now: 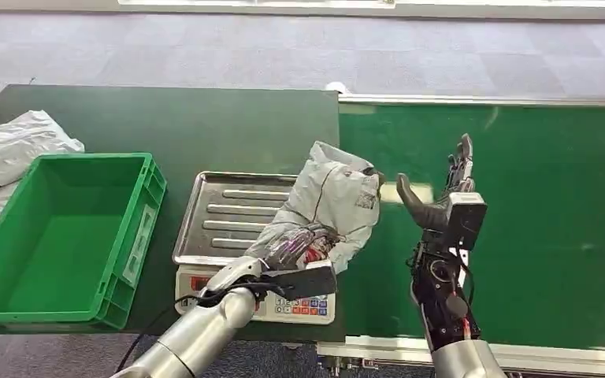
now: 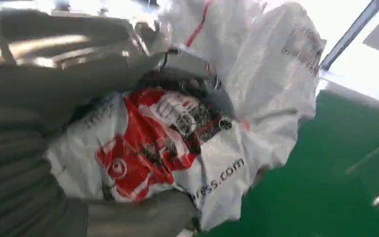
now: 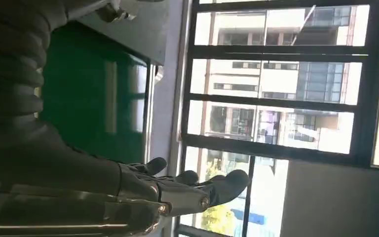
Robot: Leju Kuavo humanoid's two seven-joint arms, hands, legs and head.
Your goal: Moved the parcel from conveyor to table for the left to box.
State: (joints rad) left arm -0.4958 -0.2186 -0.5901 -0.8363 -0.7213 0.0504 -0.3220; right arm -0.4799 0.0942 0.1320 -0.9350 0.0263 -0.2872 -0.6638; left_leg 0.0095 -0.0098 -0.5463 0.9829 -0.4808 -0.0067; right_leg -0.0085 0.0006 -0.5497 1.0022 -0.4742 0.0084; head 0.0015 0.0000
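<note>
left hand (image 1: 303,248) grips parcel (image 1: 332,197) | long axis upright, tilted right

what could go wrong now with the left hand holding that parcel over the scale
1. The left hand grips only the low end of the soft parcel, so the bag might sag or slip out.
2. The green crate sits left of the scale tray; the hanging parcel could snag on the tray or crate wall on the way over.

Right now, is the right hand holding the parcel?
No. In the head view the right hand stands open above the green conveyor, while the left hand grips the grey parcel.
</note>
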